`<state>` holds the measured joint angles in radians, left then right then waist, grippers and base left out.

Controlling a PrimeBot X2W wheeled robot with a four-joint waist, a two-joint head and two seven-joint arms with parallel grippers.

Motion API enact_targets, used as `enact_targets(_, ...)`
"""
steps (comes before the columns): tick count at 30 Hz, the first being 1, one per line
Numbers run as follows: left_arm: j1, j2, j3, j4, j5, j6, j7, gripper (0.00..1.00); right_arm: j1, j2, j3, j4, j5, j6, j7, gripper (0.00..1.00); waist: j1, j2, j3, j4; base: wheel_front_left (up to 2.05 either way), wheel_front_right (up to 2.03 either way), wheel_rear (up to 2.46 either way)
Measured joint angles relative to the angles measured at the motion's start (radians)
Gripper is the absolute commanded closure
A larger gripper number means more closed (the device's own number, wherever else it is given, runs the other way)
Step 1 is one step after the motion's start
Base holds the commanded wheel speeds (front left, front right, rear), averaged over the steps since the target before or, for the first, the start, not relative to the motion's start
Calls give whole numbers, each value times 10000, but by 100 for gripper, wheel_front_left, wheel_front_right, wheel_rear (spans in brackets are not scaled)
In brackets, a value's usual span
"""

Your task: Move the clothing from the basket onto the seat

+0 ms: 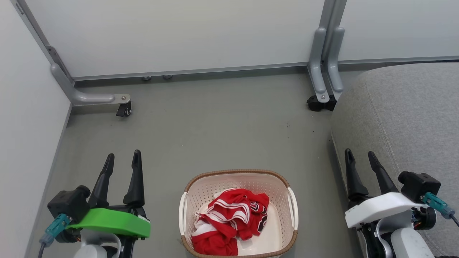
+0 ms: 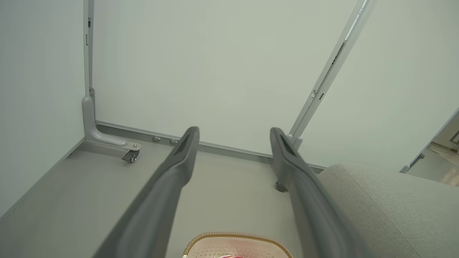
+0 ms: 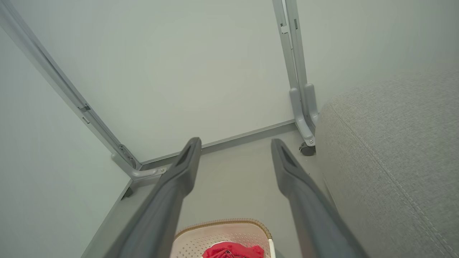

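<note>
Nearest, low between the left claw and the right claw and closer in than their fingertips, a cream-white perforated plastic basket with a brown woven-look rim stands on the grey floor. Crumpled red thin-fabric clothing with white stripe trim and a black-and-white emblem lies heaped inside it, bunched toward the left claw's side. Bare white bottom shows on the right claw's side.

Both claws are released, long dark fingers spread with nothing between them, pointing away over the floor.

The head view takes in the whole heap. The right wrist view catches the basket's far rim and the red top of the heap between its fingers. The left wrist view gets that rim and barely a pink-red sliver at its bottom edge.

A large grey woven-fabric seat with rounded edges and a stitched seam sits just beside the right claw on its outer side, well apart from the left claw.

Farther ahead of both claws stand pale partition panels on grey metal castor feet. The left wrist view adds, far past the seat, a bright opening beyond a panel's edge.
</note>
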<state>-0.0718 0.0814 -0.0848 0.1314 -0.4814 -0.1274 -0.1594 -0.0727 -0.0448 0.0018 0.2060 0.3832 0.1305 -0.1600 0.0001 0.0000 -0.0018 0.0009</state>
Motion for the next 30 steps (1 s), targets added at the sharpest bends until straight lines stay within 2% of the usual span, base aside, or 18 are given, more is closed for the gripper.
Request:
enact_targets(11, 24, 2, -113, 267, 1060, 0, -270, 0, -33, -8, 73, 345, -1045, 0, -244, 0, 0, 0, -20, 18, 0, 0, 0)
enact_targets(30, 49, -98, 215, 1258, 2113, -2, -642, 0, -133, -23, 234, 696, -2426, 2, -614, 0, -1, 0, -45, 28, 0, 0, 0)
